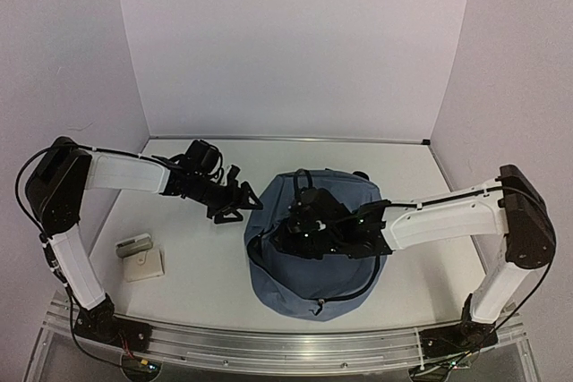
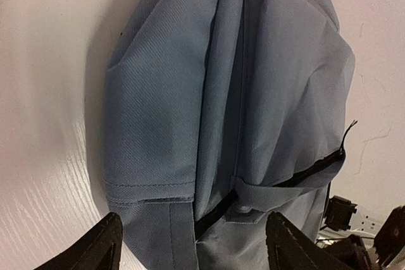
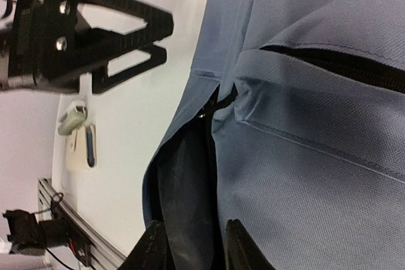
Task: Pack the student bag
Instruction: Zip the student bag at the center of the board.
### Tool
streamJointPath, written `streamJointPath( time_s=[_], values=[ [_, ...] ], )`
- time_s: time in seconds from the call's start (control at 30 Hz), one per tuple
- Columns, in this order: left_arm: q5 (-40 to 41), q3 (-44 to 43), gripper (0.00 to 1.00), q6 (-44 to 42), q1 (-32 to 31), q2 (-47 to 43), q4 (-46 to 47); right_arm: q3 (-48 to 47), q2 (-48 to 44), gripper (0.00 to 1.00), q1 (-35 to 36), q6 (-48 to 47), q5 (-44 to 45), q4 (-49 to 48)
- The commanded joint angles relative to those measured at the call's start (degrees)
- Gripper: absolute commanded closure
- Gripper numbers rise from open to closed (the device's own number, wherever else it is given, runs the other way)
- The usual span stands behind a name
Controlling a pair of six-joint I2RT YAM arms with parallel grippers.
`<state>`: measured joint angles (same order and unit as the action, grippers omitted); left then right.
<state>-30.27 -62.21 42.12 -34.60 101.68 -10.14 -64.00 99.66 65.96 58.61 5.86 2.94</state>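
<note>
The student bag (image 1: pixel 315 288), a slate-blue backpack, lies flat in the middle of the table with its main opening gaping on its left side. My right gripper (image 1: pixel 297 230) hovers over that opening. In the right wrist view its two fingers (image 3: pixel 193 252) stand a little apart, with the dark lining and the black zipper edge (image 3: pixel 218 102) between them and blue fabric (image 3: pixel 304 156) to the right. My left gripper (image 1: pixel 236 200) is open just left of the bag's top. Its fingertips (image 2: pixel 193 245) frame the bag's side (image 2: pixel 164 105) and front-pocket zipper (image 2: pixel 310 169) without touching.
A small pale case (image 1: pixel 144 265) and a grey-white block (image 1: pixel 133 244) lie on the table at the left, near the left arm's base. White walls enclose the table on three sides. A metal rail (image 1: pixel 269 346) runs along the near edge.
</note>
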Motion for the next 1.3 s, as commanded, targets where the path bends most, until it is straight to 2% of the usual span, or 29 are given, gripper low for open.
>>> streamJointPath(
  time_s=[0.0,0.13,0.2,0.27,0.43,0.6,0.7,0.77,0.87,0.9,0.97,1.13,1.17,1.27],
  values=[
    [-1.3,3.4,0.26,0.8,-1.2,-3.5,3.6,0.2,0.9,0.65,-0.2,6.7,5.6,-7.7],
    [-0.3,5.9,0.22,-0.2,-3.7,-5.9,2.4,-0.2,3.4,0.68,-0.2,10.6,6.0,-12.0],
    [-0.1,6.6,0.23,-0.3,-4.3,-5.8,1.3,-0.8,4.7,0.68,-0.2,12.3,7.3,-12.6],
    [-0.6,7.7,0.28,0.0,-4.8,-5.6,2.1,-1.3,6.0,0.68,-0.2,14.0,8.5,-12.8],
    [0.3,7.6,0.5,0.4,-6.0,-4.5,1.9,-2.9,8.9,0.7,-0.3,16.7,9.5,-13.0],
    [3.2,8.7,0.81,1.6,-6.3,-4.5,2.3,-4.2,11.3,0.71,-0.6,19.3,10.0,-13.1],
    [3.7,9.7,0.9,2.5,-6.4,-4.5,3.7,-4.4,12.8,0.71,-0.9,21.7,10.6,-13.3],
    [3.2,9.9,0.88,2.9,-6.4,-3.9,4.0,-4.6,13.5,0.71,-1.0,23.0,11.5,-13.3],
    [2.3,9.4,0.58,2.6,-6.8,-2.8,4.5,-5.0,14.7,0.71,-1.5,24.9,12.7,-13.3],
    [2.3,8.9,0.53,2.2,-7.0,-2.5,4.2,-5.1,15.1,0.71,-1.6,25.4,13.2,-13.3],
    [3.2,7.4,0.49,1.0,-7.6,-1.7,2.3,-5.6,15.9,0.71,-1.9,26.0,13.8,-13.3],
    [4.5,5.0,0.49,-1.0,-8.3,0.2,-1.0,-6.4,18.1,0.72,-3.4,27.7,14.1,-13.3],
    [4.5,5.0,0.52,-1.0,-8.4,0.5,-1.1,-6.6,18.5,0.72,-3.7,27.8,13.9,-13.3],
    [5.0,5.1,0.69,-1.0,-8.7,0.9,-1.6,-7.0,19.2,0.73,-4.1,28.4,15.1,-13.3]
  ],
)
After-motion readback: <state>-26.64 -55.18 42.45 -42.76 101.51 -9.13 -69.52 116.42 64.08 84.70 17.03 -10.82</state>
